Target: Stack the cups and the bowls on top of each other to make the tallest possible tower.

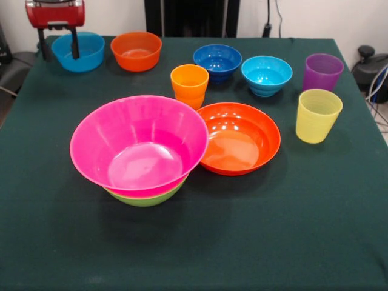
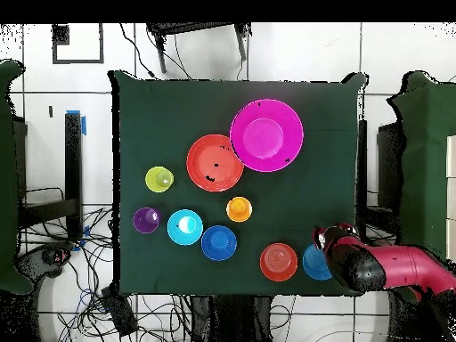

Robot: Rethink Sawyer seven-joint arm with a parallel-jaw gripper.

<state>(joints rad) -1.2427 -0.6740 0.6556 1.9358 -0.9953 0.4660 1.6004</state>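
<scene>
The tower is a large pink bowl (image 1: 139,142) (image 2: 265,134) nested in a lime green bowl (image 1: 145,197). To its right lies a shallow orange bowl (image 1: 239,138) (image 2: 214,163). Behind stand an orange cup (image 1: 189,85) (image 2: 239,209), a yellow cup (image 1: 318,115) (image 2: 159,179) and a purple cup (image 1: 322,71) (image 2: 146,220). Small bowls sit in the back row: blue (image 1: 85,53) (image 2: 312,264), orange (image 1: 136,50) (image 2: 279,262), dark blue (image 1: 217,60) (image 2: 218,242), cyan (image 1: 267,74) (image 2: 184,227). My gripper (image 1: 59,50) (image 2: 325,239) is open, one finger above the blue bowl and one outside its rim.
A dark green cloth (image 1: 254,242) covers the table. Floor cables (image 2: 160,307) and black stands (image 2: 73,160) lie beyond the table's edges. The blue bowl sits close to the table's corner, and my arm (image 2: 392,267) partly hides it in the overhead view.
</scene>
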